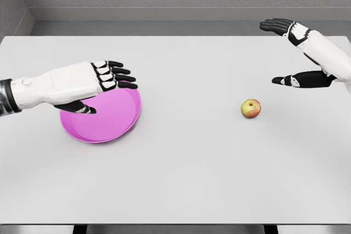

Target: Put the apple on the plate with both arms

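Observation:
A small yellow-red apple (250,108) lies on the white table, right of the middle. A magenta plate (109,121) rests on the table at the left. My left hand (107,89) hovers over the plate's far-left part, fingers spread and holding nothing; it hides part of the rim. My right hand (288,53) is raised at the upper right, above and to the right of the apple, its fingers and thumb spread wide apart. It touches nothing.
The white table (181,179) fills the view, its front edge near the bottom of the picture. A grey wall and floor lie behind its far edge.

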